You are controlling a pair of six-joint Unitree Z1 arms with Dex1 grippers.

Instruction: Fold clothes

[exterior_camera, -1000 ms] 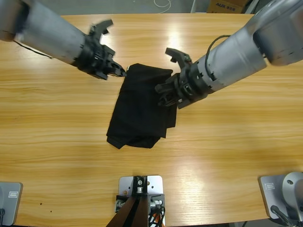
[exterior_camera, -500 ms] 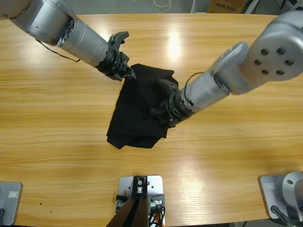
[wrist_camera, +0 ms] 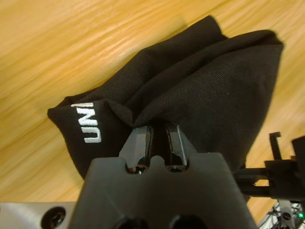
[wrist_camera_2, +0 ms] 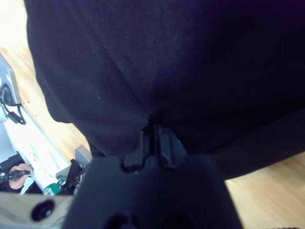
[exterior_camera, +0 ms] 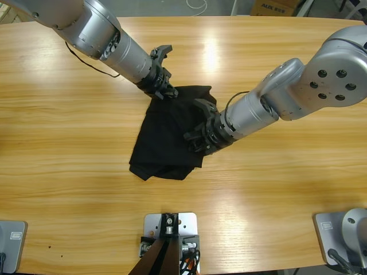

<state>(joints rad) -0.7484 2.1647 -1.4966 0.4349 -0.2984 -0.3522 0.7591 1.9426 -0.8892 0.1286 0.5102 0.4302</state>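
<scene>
Item: black shirt [exterior_camera: 167, 134], soft matte fabric, bunched and partly folded, lying near the middle of the wooden table [exterior_camera: 69, 149].
Marking: white printed letters [wrist_camera: 90, 123] on a fold of the shirt, seen in the left wrist view just beside the left hand's jaws.
Left hand [exterior_camera: 166, 91]: comes in from the upper left of the high view; jaws clenched on a pinch of the shirt's upper edge, the cloth gathered into ridges that run away from the jaws [wrist_camera: 157, 138].
Right hand [exterior_camera: 198, 140]: comes in from the right of the high view; jaws nearly together and grasping the shirt at its right side, fabric filling most of the right wrist view [wrist_camera_2: 152, 131].
Lie of the shirt: upper end drawn toward the left hand, lower end spread flat on the table with a rumpled hem at the lower left.
Arms: both silver-grey, the left forearm angled down from the top left corner, the right arm bent with a large elbow joint at the right edge.
Background: a white cable [exterior_camera: 196, 4] at the table's far edge; a cardboard box [exterior_camera: 275, 7] beyond it.
</scene>
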